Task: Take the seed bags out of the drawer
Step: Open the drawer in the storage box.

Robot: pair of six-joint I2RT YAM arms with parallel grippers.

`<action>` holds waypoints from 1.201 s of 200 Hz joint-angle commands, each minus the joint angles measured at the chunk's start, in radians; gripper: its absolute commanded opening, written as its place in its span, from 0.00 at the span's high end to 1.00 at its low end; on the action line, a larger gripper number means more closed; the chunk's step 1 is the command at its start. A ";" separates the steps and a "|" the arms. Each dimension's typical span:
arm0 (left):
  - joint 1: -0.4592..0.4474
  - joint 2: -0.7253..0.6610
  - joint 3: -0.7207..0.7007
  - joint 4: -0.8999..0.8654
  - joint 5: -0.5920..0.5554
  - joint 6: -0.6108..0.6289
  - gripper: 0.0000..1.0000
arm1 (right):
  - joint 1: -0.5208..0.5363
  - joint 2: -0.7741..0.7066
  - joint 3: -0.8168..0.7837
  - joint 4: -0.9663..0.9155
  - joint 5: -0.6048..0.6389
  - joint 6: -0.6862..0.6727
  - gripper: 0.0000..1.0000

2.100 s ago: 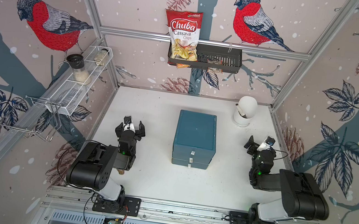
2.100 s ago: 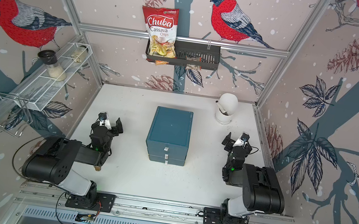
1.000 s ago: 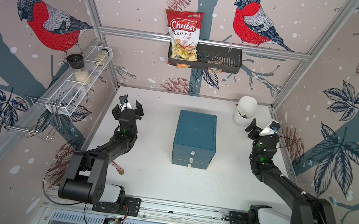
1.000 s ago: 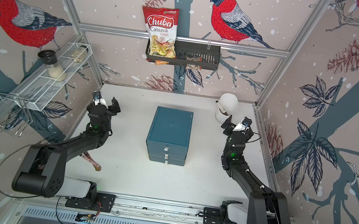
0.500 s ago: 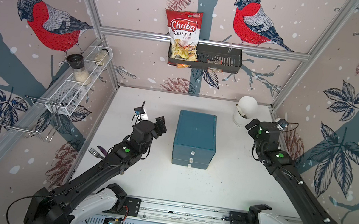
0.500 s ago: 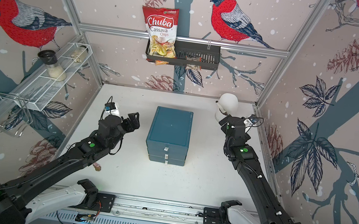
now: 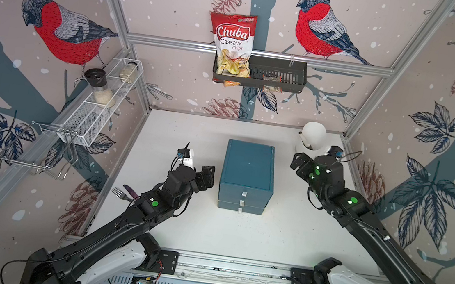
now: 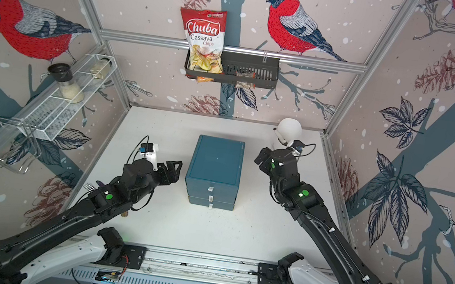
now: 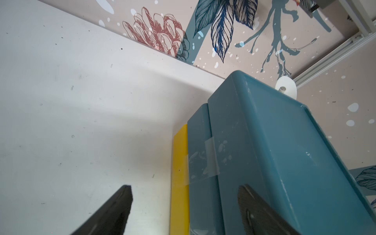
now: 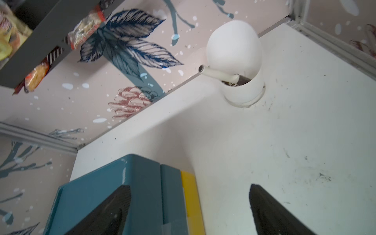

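Note:
The teal drawer unit (image 7: 249,164) (image 8: 216,159) stands mid-table on a yellow base (image 9: 180,173). Its three drawers are shut, each with a small white tab (image 7: 241,202). The seed bags are hidden. My left gripper (image 7: 204,177) (image 8: 170,170) hovers open just left of the unit, level with its top edge. In the left wrist view the left gripper (image 9: 186,195) frames the unit's side wall (image 9: 264,152). My right gripper (image 7: 297,165) (image 8: 260,157) is open to the unit's right. The right wrist view has the right gripper (image 10: 189,193) over that side (image 10: 132,179). Neither holds anything.
A red Chuba chips bag (image 7: 234,40) stands in a black wall basket (image 7: 288,72) with small packets (image 10: 85,30). A wire shelf (image 7: 96,111) with jars hangs on the left wall. A fork (image 7: 120,193) lies at the left table edge. A white holder (image 7: 312,137) stands back right.
Both arms have unfolded and reached forward. The left gripper swung right to the unit's left side, the right gripper came in toward its right side. The drawers stay shut.

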 commanded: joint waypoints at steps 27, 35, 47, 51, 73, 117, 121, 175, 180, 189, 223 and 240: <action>-0.001 -0.011 0.004 -0.022 -0.010 0.015 0.14 | 0.141 0.131 0.140 -0.145 0.065 -0.035 0.04; -0.001 -0.017 0.002 -0.030 -0.017 0.011 0.14 | 0.159 0.151 0.160 -0.154 0.068 -0.040 0.04; -0.001 -0.027 -0.003 -0.038 -0.028 0.004 0.13 | 0.179 0.178 0.187 -0.161 0.065 -0.044 0.04; -0.001 -0.032 -0.007 -0.038 -0.032 0.001 0.13 | 0.185 0.181 0.193 -0.163 0.062 -0.046 0.04; -0.001 -0.060 -0.036 -0.021 -0.045 -0.008 0.12 | 0.211 0.237 0.226 -0.185 0.075 -0.041 0.04; -0.001 -0.063 -0.039 -0.028 -0.046 -0.013 0.12 | 0.228 0.260 0.222 -0.188 0.089 -0.033 0.05; -0.001 -0.062 -0.039 -0.028 -0.047 -0.014 0.12 | 0.229 0.259 0.219 -0.187 0.089 -0.031 0.05; -0.001 -0.042 -0.044 -0.014 -0.039 -0.029 0.11 | 0.227 0.246 0.187 -0.176 0.097 -0.036 0.05; -0.001 -0.039 -0.045 -0.012 -0.035 -0.029 0.11 | 0.227 0.245 0.184 -0.174 0.097 -0.036 0.05; -0.001 -0.032 -0.044 -0.011 -0.033 -0.031 0.12 | 0.227 0.245 0.177 -0.170 0.097 -0.036 0.04; -0.001 -0.009 -0.047 -0.005 -0.023 -0.037 0.11 | 0.225 0.246 0.156 -0.152 0.091 -0.036 0.04; -0.001 0.008 -0.044 0.000 -0.005 -0.031 0.12 | 0.222 0.252 0.152 -0.142 0.085 -0.037 0.04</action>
